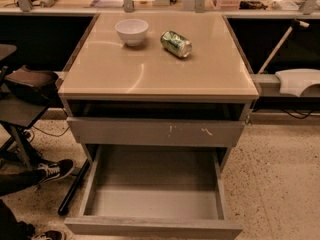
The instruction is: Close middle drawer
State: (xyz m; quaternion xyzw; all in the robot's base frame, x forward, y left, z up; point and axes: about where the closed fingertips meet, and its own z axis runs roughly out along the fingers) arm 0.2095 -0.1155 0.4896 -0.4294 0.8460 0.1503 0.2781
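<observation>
The middle drawer [150, 228] is a wide grey tray pulled far out of the cabinet toward the camera. Its plain flat front lies along the bottom edge of the camera view, and its inside [155, 199] holds nothing. Above it, the grey drawer front with pale scratch marks [155, 132] stands slightly out, with a dark gap under the cabinet top. The gripper is not in view.
On the tan cabinet top [160, 79] sit a white bowl [131, 31] and a green can lying on its side [176, 44]. At the left are a chair [25, 96], a person's black shoe [52, 170] and a black pole [72, 194]. A white object [300, 81] lies at the right.
</observation>
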